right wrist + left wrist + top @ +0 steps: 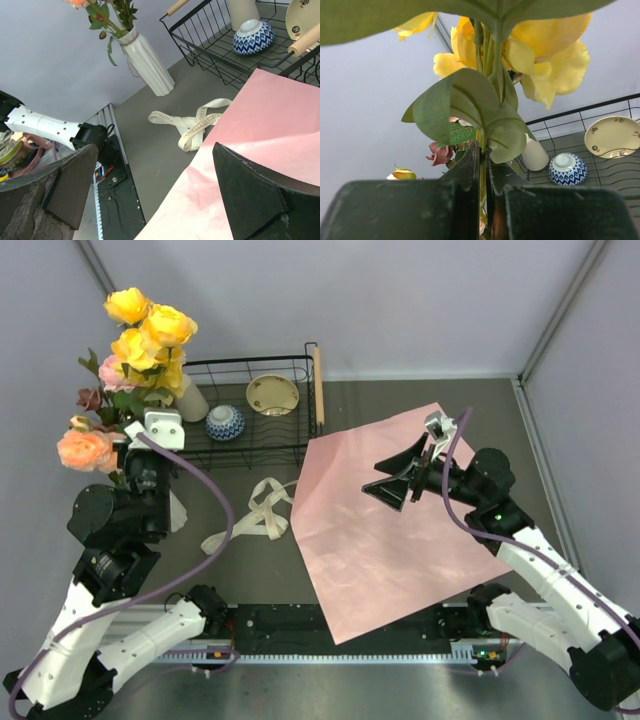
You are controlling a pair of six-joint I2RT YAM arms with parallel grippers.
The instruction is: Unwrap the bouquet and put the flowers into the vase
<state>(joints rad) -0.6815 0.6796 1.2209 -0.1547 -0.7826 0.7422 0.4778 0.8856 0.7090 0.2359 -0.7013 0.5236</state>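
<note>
Unwrapping looks done: the pink paper sheet [390, 530] and the cream ribbon [255, 515] lie loose. The left gripper [482, 165] pinches the stem of the yellow roses; the pink and mauve ones seem to stand in the ribbed cream-white vase [147, 65]. The right gripper [155, 165] is spread and empty.

Flowers [119, 14] partly beyond upper edge

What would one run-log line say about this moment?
left gripper: shut on flowers | stems in vase | paper: spread flat | ribbon: loose | right gripper: open over paper

Left pincer [482, 152] tight, right pincer [155, 155] wide.
</note>
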